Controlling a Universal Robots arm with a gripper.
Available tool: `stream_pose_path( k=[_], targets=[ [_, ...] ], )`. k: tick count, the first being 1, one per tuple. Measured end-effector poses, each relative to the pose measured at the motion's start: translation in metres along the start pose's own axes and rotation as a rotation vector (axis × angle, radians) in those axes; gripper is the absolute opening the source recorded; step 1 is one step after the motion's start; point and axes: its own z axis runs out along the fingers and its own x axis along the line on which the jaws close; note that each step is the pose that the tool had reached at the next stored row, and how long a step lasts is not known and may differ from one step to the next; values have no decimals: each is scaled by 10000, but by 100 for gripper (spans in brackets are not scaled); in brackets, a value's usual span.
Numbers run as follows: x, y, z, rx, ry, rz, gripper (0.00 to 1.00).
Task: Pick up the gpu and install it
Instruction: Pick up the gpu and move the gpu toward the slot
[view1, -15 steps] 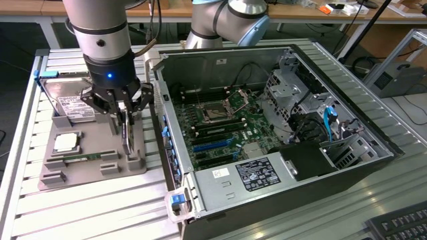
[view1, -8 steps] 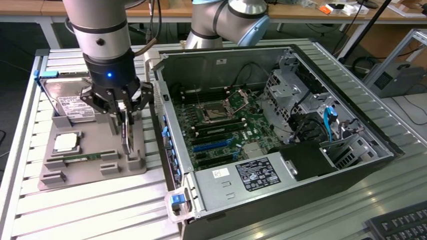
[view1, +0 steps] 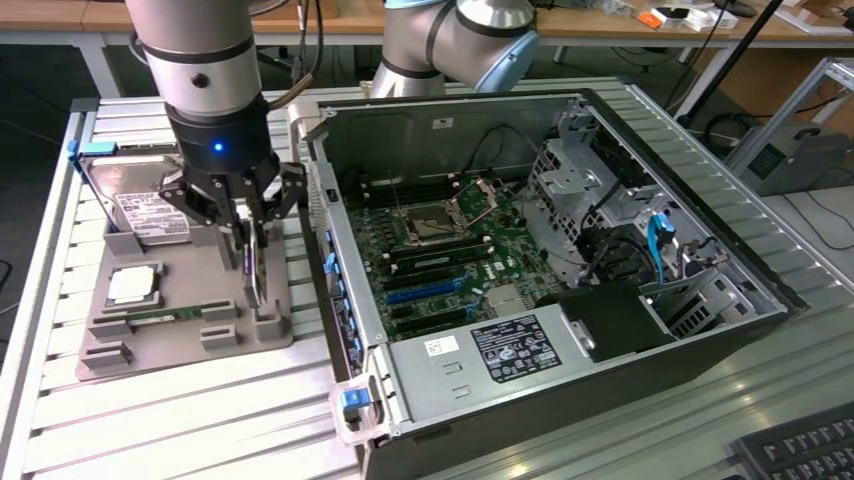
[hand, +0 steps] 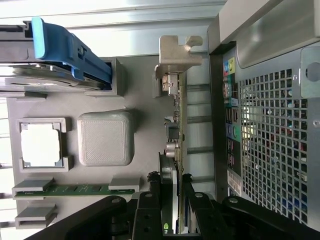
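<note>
On the slatted table (view1: 200, 420), the gray tray (view1: 174, 345) nearly touches the open case (view1: 534, 100). The gpu (hand: 179, 115) stands on edge, lengthwise along the case's wall, with the gripper (hand: 170, 190) seemingly clamped on it.

Light: bright, even | shadows: soft, faint | glare: table slats (hand: 125, 15) washed white

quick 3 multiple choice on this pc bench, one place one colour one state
1. Where is the gpu?
a) on edge in the grey tray
b) hanging in mid-air
c) on a chair

2. What colour is the clip at the hard drive's end?
a) red
b) blue
c) yellow

3. The computer case is
a) closed
b) open, motherboard exposed
c) upside down

Answers:
1a, it stands upright among the tray's holders.
2b, the clip is bright blue.
3b, the side panel is off.
</note>
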Motion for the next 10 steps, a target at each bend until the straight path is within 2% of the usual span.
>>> stream_pose_path(
  k=[10],
  targets=[
    [-1, -1, -35, 0, 0, 0, 27]
  ],
)
